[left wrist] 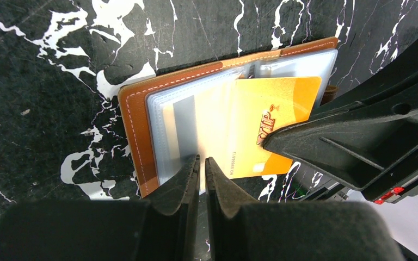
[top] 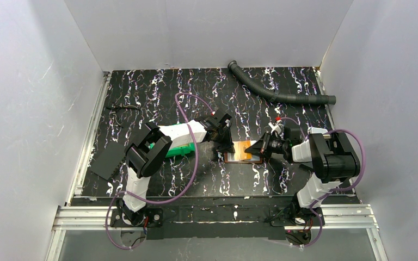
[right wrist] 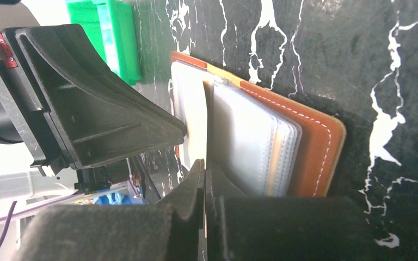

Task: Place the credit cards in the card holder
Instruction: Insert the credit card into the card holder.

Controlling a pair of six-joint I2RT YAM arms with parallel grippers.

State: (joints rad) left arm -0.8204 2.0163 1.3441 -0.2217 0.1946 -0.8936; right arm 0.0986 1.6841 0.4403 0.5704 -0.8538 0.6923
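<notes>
One card (left wrist: 283,103) to seat: right gripper (right wrist: 203,166), clamped on it, should slide flat toward 9 o'clock; left gripper (left wrist: 202,163), nearly closed, seems to pinch a sleeve (left wrist: 163,136) of the holder (left wrist: 133,125).

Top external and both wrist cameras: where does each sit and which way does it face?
Top external: above and behind the bases, facing down at the table; left arm and right arm whole, meeting over the card holder.
Left wrist: on the left arm, looking past the left jaws at the open holder and credit card; right jaws at right.
Right wrist: on the right arm, looking past the right jaws at the holder; left jaws, green bin at left.
Shared: all show the holder.
</notes>
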